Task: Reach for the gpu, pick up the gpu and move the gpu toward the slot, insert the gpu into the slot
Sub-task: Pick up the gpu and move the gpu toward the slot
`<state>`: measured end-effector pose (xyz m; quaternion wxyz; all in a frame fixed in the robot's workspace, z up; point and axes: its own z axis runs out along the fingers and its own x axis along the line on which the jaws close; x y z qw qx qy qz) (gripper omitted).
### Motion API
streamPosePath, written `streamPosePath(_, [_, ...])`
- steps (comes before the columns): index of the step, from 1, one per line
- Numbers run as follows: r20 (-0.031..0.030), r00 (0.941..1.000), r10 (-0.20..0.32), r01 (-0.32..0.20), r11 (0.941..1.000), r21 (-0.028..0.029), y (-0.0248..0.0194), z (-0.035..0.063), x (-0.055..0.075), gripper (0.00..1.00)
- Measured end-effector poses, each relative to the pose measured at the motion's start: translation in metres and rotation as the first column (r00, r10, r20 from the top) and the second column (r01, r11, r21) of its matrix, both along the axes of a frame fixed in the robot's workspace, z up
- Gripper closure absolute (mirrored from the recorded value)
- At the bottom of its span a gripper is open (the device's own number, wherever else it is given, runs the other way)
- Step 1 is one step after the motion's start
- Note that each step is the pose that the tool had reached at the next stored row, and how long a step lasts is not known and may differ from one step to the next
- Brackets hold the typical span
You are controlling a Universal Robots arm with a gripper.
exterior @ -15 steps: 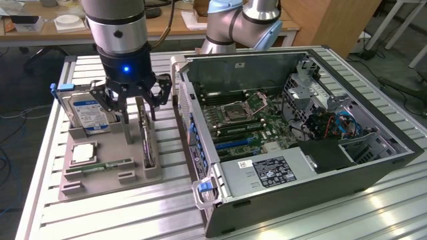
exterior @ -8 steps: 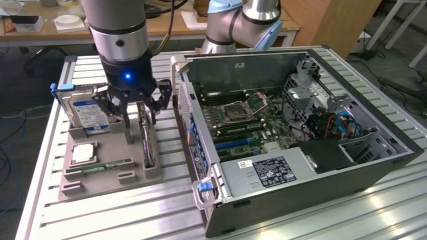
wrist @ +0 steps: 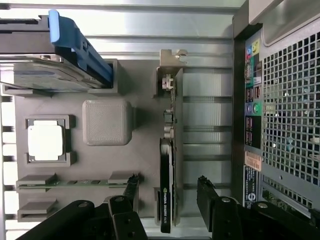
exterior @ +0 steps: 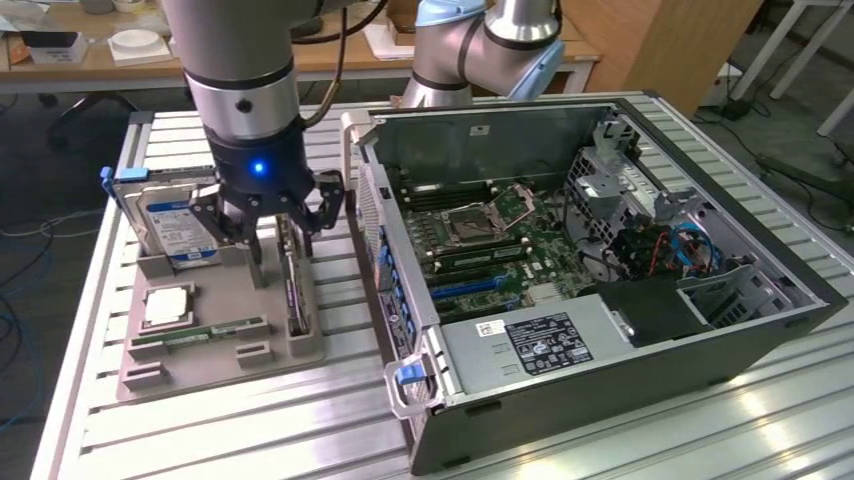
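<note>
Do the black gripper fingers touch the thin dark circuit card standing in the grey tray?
Apart. In the wrist view, grey tray shows between the thin dark gpu card and each finger of the open black gripper.

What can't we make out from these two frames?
Exterior view: gpu bracket end, hidden behind the gripper.
Wrist view: motherboard slots, hidden behind the computer case rear grille.
Exterior view: hard drive label text, too small.
</note>
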<state>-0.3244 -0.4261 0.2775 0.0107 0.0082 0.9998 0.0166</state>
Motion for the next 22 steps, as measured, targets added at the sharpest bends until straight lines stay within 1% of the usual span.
streamPosePath(13, [0.0000,1.0000,0.000,0.000,1.0000,0.0002,-0.0001,-0.0205,0.000,0.41])
streamPosePath(22, [0.0000,1.0000,0.000,0.000,1.0000,0.0056,-0.0005,-0.0369,0.000,0.41])
